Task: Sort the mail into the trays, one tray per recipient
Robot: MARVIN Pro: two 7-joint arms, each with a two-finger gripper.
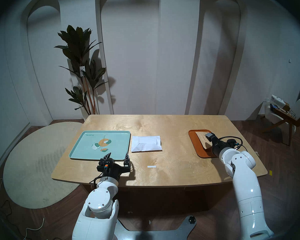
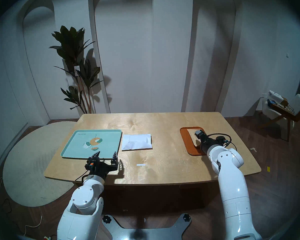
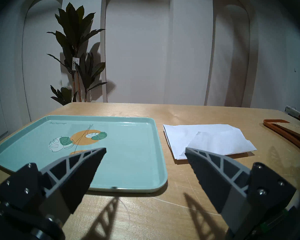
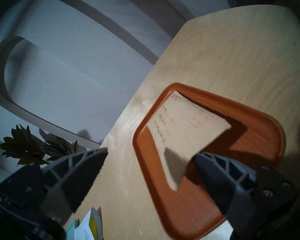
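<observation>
Now, right gripper [image 4: 149, 158]: jaws spread wide, gripping nothing.
Tan envelope [image 4: 180, 130]: in orange tray [image 4: 260, 113], one end propped on a finger.
Risk: withdrawing may drag it out.
Left gripper [image 3: 145, 152]: jaws wide, empty.
White envelope [image 1: 146, 143]: on desk [image 1: 171, 165] beside green tray [image 1: 87, 146].

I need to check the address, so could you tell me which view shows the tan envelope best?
The right wrist view: the tan envelope is near the middle, handwriting visible. Both head views show a small part behind the arm; the left wrist view shows only a sliver.
</observation>
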